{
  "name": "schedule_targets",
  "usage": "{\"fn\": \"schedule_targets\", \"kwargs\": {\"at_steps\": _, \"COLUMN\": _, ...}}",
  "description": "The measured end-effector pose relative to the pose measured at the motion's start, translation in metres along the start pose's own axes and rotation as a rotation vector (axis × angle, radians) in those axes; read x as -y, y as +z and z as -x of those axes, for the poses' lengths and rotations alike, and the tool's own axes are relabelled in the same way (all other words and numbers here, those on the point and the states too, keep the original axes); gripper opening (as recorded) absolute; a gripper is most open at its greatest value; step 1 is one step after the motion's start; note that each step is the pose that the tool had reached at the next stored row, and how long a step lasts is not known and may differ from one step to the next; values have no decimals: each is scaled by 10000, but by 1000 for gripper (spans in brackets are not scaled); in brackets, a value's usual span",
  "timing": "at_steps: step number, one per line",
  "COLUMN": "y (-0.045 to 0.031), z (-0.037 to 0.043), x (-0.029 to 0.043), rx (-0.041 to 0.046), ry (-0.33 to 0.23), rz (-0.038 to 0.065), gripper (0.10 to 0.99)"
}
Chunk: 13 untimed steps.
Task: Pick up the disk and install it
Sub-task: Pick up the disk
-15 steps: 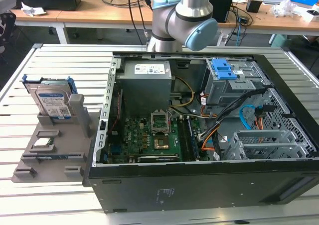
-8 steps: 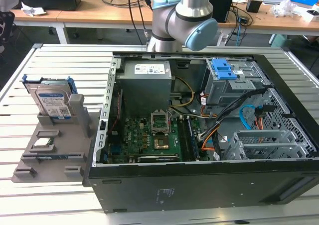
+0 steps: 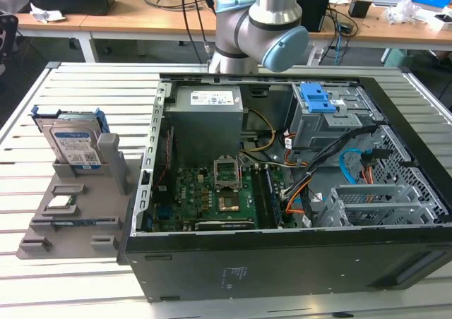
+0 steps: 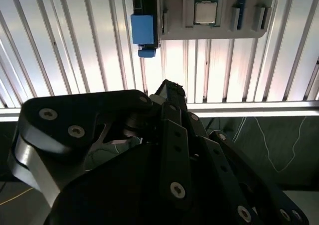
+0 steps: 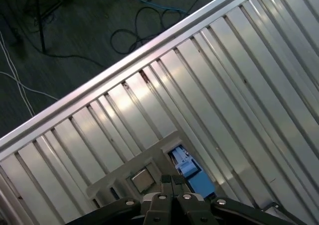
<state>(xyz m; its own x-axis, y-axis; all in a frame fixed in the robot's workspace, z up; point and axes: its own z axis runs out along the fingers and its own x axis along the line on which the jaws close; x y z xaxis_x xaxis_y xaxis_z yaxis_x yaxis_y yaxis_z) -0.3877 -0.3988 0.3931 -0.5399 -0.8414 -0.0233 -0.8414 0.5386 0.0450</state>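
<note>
We judged the tool (image 5: 172, 181) closed and empty, hovering over the slatted table (image 3: 63, 284). The disk (image 3: 74, 144) stood upright in the grey holder (image 3: 116, 167), beside the open computer case (image 3: 282, 262). This looked like the approach step. A grasp needed the tool opened and aligned over the disk.

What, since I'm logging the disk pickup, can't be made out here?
- Lower part of the disk, exterior view: hidden in the grey holder.
- Most of it, second wrist view: cut off by the picture edge.
- Part of it, first wrist view: covered by the gripper.
</note>
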Motion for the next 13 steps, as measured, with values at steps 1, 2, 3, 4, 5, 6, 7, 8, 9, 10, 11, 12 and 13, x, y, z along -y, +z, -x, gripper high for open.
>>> {"fn": "schedule_targets", "kwargs": {"at_steps": 1, "y": 0, "z": 0, "x": 0, "rx": -5, "ry": -106, "rz": 2, "gripper": 106}}
{"fn": "schedule_targets", "kwargs": {"at_steps": 2, "y": 0, "z": 0, "x": 0, "rx": -10, "ry": -202, "rz": 5, "gripper": 106}}
{"fn": "schedule_targets", "kwargs": {"at_steps": 3, "y": 0, "z": 0, "x": 0, "rx": -15, "ry": -327, "rz": 8, "gripper": 106}}
{"fn": "schedule_targets", "kwargs": {"at_steps": 4, "y": 0, "z": 0, "x": 0, "rx": -19, "ry": -413, "rz": 10, "gripper": 106}}
{"fn": "schedule_targets", "kwargs": {"at_steps": 5, "y": 0, "z": 0, "x": 0, "rx": -26, "ry": -571, "rz": 14, "gripper": 106}}
{"fn": "schedule_targets", "kwargs": {"at_steps": 6, "y": 0, "z": 0, "x": 0, "rx": -31, "ry": -687, "rz": 16, "gripper": 106}}
{"fn": "schedule_targets", "kwargs": {"at_steps": 7, "y": 0, "z": 0, "x": 0, "rx": -35, "ry": -781, "rz": 19, "gripper": 106}}
{"fn": "schedule_targets", "kwargs": {"at_steps": 8, "y": 0, "z": 0, "x": 0, "rx": -39, "ry": -867, "rz": 21, "gripper": 106}}
{"fn": "schedule_targets", "kwargs": {"at_steps": 9, "y": 0, "z": 0, "x": 0, "rx": -44, "ry": -961, "rz": 23, "gripper": 106}}
{"fn": "schedule_targets", "kwargs": {"at_steps": 10, "y": 0, "z": 0, "x": 0, "rx": -50, "ry": -1113, "rz": 26, "gripper": 106}}
{"fn": "schedule_targets", "kwargs": {"at_steps": 11, "y": 0, "z": 0, "x": 0, "rx": -57, "ry": -1249, "rz": 29, "gripper": 106}}
{"fn": "schedule_targets", "kwargs": {"at_steps": 12, "y": 0, "z": 0, "x": 0, "rx": -64, "ry": -1401, "rz": 33, "gripper": 106}}
{"fn": "schedule_targets", "kwargs": {"at_steps": 13, "y": 0, "z": 0, "x": 0, "rx": -68, "ry": -1490, "rz": 35, "gripper": 106}}
